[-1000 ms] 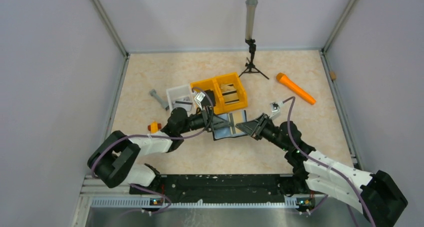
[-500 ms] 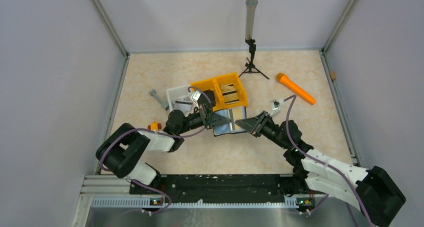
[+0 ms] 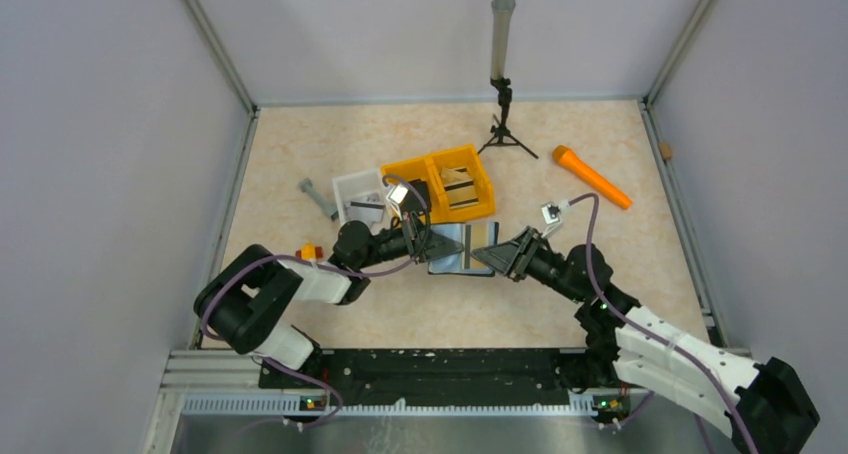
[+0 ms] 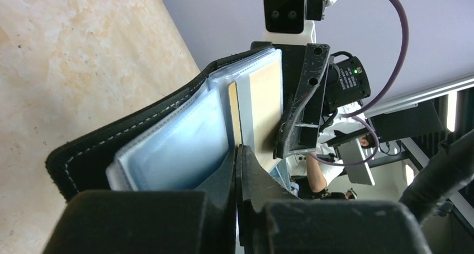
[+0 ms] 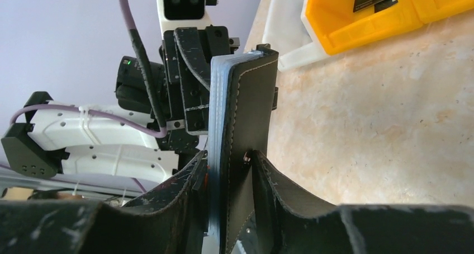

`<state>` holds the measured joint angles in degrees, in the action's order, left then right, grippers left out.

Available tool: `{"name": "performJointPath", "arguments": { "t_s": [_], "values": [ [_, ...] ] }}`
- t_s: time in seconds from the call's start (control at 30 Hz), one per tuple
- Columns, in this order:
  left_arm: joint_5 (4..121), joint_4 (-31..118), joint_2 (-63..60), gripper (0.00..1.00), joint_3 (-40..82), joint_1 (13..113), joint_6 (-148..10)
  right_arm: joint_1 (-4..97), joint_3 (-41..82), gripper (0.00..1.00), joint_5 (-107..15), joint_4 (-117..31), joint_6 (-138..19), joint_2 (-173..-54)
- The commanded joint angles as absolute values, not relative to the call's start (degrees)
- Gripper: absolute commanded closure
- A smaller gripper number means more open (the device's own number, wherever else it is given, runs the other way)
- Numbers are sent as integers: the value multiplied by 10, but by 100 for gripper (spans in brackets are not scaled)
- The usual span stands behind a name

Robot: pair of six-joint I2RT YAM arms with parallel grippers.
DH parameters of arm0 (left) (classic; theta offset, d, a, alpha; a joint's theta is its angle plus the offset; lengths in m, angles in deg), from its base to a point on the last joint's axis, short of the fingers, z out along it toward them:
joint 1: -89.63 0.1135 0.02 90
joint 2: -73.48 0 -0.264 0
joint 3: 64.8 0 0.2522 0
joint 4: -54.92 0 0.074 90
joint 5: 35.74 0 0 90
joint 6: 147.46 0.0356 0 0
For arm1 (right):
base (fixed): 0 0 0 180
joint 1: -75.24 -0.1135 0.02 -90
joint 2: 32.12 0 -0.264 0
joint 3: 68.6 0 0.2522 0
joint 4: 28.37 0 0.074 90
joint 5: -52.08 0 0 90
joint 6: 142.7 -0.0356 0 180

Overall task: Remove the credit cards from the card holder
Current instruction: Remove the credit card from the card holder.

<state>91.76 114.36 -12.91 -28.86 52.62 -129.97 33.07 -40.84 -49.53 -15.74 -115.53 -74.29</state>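
The card holder (image 3: 462,246) is held in the air, open, just in front of the orange bin (image 3: 450,179). The right gripper (image 5: 232,164) has its jaws clamped on the card holder. The left gripper (image 4: 237,151) has its jaws pressed fully together at the pale sleeves (image 4: 173,147), right beside a tan credit card (image 4: 265,108). Whether they hold the card's edge, I can't tell. That's the danger: if they grip only a sleeve, or nothing, a pull probably drags the whole holder from the right jaws, away from the bin and onto the tabletop (image 3: 330,144), or the card comes out bent.

Left arm (image 3: 310,284) and right arm (image 3: 650,336) reach inward, left hand (image 3: 440,246) pinched closed, facing the right hand (image 3: 490,256), fingers parted.
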Motion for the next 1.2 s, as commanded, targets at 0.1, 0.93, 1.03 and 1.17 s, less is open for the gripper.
{"name": "performJointPath", "arguments": {
  "t_s": [0.1, 0.93, 1.03, 1.17],
  "values": [
    [933, 1173, -107, 100, -291, 522, -1299, 321, -373, 73, -487, -185, -1133, -704],
    [961, 1125, -78, 78, -297, 539, -1287, 322, -394, 88, -474, -156, -1159, -700],
    [961, 1139, -78, 53, -297, 539, -1296, 322, -392, 88, -482, -147, -1163, -711],
    [962, 1138, -80, 59, -293, 537, -1298, 322, -396, 89, -492, -120, -1171, -729]
  ]
}}
